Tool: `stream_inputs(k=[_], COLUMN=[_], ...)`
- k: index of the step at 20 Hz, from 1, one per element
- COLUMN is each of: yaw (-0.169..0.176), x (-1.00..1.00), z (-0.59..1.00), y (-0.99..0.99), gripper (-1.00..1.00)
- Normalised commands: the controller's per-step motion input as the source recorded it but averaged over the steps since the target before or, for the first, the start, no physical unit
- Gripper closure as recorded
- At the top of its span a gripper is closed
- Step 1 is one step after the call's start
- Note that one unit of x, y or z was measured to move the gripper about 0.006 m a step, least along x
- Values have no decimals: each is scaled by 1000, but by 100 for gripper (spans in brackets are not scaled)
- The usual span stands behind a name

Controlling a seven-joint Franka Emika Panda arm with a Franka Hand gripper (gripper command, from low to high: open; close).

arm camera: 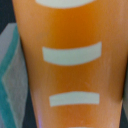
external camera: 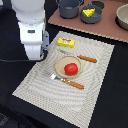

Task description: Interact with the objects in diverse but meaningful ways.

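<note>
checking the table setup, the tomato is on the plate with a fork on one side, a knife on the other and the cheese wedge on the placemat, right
Not quite: the cheese wedge sits in a dark bowl on the board behind, as the exterior view shows. The tomato, plate, fork and knife are as you say.

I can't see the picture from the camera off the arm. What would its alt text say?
A white robot arm hangs over a striped placemat holding a red tomato in a small bowl, a fork, a knife and a yellow packet. Behind, a board carries a grey pot and a cheese wedge in a dish.
</note>
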Motion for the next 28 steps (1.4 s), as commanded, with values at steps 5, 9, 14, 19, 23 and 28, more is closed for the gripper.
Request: stream_inputs(k=[5,9,14,19,23,28], yaw=[3,6,15,13,14,22], x=[-512,-661,-677,-211,-95,-7], z=[-250,-253,-253,-301,-345,-273], y=[3,58,109,85,91,45], gripper=[100,100,100,100,100,-100])
